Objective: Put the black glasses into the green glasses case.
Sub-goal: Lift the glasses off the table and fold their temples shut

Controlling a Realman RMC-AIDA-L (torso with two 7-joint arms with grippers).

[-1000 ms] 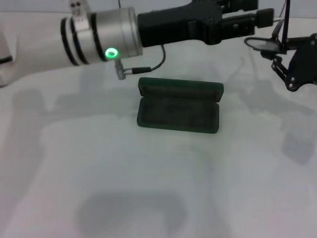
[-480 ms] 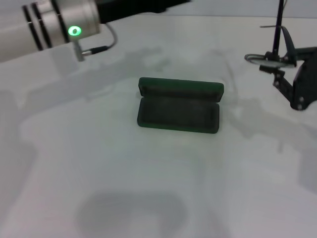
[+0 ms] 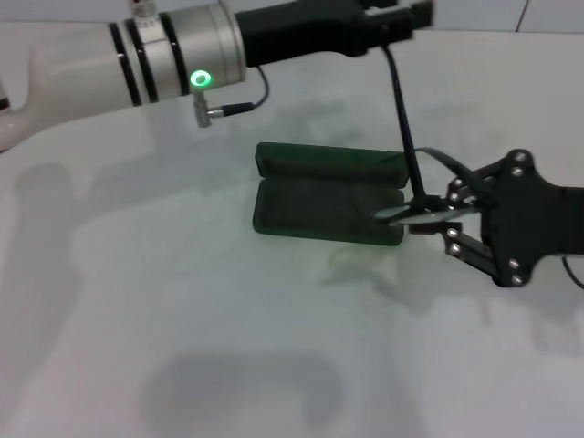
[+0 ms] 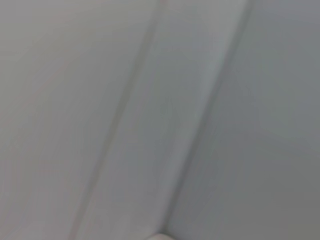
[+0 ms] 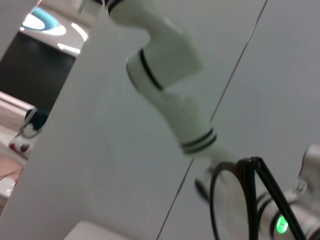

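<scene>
R gripper (image 3: 436,217) clamped on glasses (image 3: 411,212), held at case's (image 3: 328,203) right end, over the open tray. L gripper (image 3: 401,16) behind case; state unclear. Risk: upright temple (image 3: 401,119) fouls lid or L arm; glasses may drop outside case.

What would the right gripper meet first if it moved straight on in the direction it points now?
Probably the green glasses case. The right gripper, shut on the black glasses, points toward the case's near right end; the height above it is unclear.
</scene>
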